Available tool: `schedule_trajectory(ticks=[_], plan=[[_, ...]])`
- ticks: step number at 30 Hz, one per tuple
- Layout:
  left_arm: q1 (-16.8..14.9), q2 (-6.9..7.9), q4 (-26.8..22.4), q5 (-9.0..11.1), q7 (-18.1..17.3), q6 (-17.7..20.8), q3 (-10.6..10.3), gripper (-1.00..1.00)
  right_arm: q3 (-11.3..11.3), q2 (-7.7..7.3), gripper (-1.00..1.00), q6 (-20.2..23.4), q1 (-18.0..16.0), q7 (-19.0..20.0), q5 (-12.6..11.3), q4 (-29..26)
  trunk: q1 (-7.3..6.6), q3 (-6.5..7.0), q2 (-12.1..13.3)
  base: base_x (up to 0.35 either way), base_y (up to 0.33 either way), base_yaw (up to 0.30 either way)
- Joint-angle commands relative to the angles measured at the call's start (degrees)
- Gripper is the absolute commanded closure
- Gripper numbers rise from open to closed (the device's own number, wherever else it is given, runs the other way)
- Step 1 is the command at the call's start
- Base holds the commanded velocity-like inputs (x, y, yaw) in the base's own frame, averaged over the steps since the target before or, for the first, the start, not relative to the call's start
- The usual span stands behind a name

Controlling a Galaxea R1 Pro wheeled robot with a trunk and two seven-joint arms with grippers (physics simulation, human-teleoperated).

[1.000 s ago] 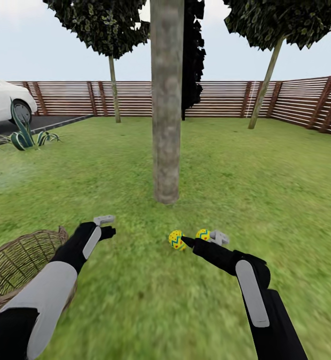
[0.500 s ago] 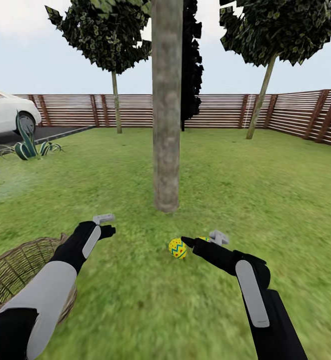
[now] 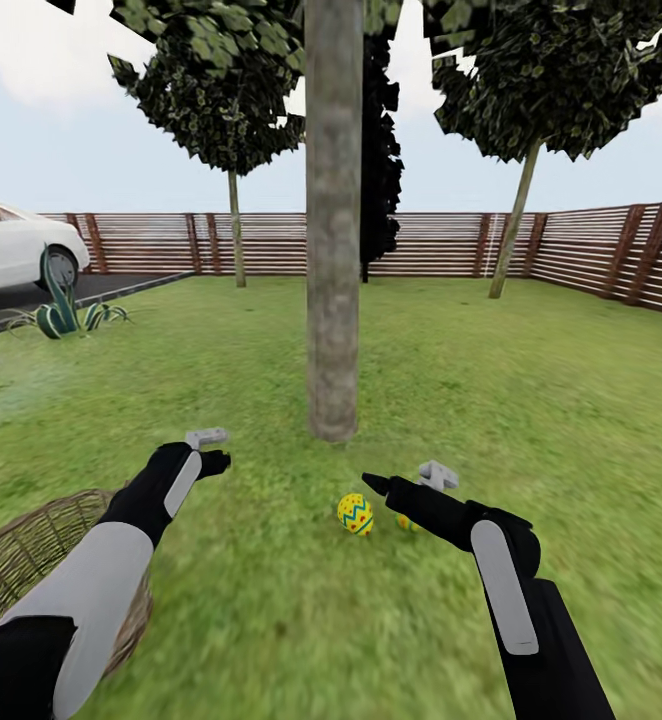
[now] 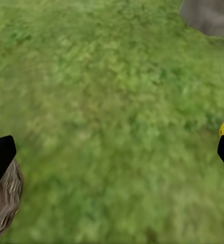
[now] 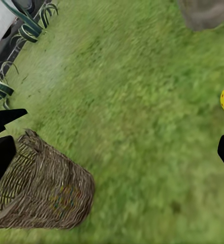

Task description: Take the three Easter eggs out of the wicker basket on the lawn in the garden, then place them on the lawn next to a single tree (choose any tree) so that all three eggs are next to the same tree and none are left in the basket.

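Head view: egg (image 3: 355,514) on the lawn (image 3: 531,400) just left of the right gripper (image 3: 403,480), jaws spread, empty.

Ahead of me the thick mottled grey-brown tree trunk (image 3: 332,250) stands upright in the middle, the one solid obstacle forward. Open green lawn (image 3: 531,400) runs wide on both sides of it, with room to pass either way. Just by my right gripper lies a yellow egg with red dots and zigzag bands (image 3: 355,514), and a second egg (image 3: 406,522) shows partly behind my right arm. The brown open-weave wicker basket (image 3: 31,560) blocks the ground at my left arm.
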Motion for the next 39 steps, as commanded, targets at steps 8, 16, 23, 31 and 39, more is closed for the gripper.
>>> schedule_trajectory(ticks=[8,16,23,31,39], plan=[[-0.02,0.09,-0.08,0.67,0.44,0.25,0.11,-1.00,-0.10,0.05,-1.00,0.30,-0.04,-0.08,-0.15,-0.04,-0.22,1.72,0.09,-0.114,0.000,0.018],[-0.03,0.13,-0.08,0.62,0.44,0.22,0.23,-1.00,-0.09,0.06,-1.00,0.30,-0.02,-0.09,-0.15,-0.04,-0.81,3.53,0.97,-0.089,0.000,0.200],[-0.03,0.13,-0.08,0.61,0.44,0.20,0.10,-1.00,-0.05,0.08,-1.00,0.30,-0.02,-0.08,-0.15,-0.04,-2.35,4.83,3.78,-0.009,0.000,0.057],[-0.03,0.13,-0.07,0.61,0.44,0.20,0.04,-1.00,1.09,0.07,-1.00,0.30,-0.02,-0.09,-0.03,-0.04,-4.11,6.27,6.99,-0.001,0.000,0.146],[-0.03,0.13,-0.04,0.61,0.44,0.33,0.23,-1.00,1.59,0.05,-1.00,0.30,-0.03,-0.09,0.01,-0.04,-5.86,7.70,10.19,0.000,0.000,0.275]])
